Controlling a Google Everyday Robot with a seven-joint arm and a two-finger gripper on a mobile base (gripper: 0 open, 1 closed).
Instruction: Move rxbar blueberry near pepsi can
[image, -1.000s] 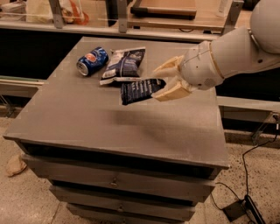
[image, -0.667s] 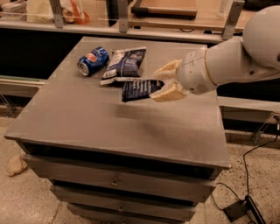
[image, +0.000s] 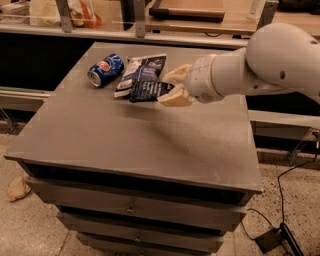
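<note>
The rxbar blueberry (image: 150, 90), a slim dark navy bar with white text, is held in my gripper (image: 172, 87) a little above the grey table (image: 130, 140). The gripper's cream fingers (image: 171, 99) are shut on the bar's right end. The pepsi can (image: 104, 69) lies on its side at the back left of the table, to the left of the bar. The bar's left end overlaps the blue-and-white chip bag (image: 141, 69), which lies between the can and my gripper.
My white arm (image: 270, 62) reaches in from the right over the table. The table has drawers (image: 135, 207) below its front edge. A cable and plug (image: 277, 235) lie on the floor at the right. Shelving with items stands behind the table.
My gripper has carried the rxbar to the left and slightly back, closer to the chip bag and the pepsi can. The can and bag have not moved.
</note>
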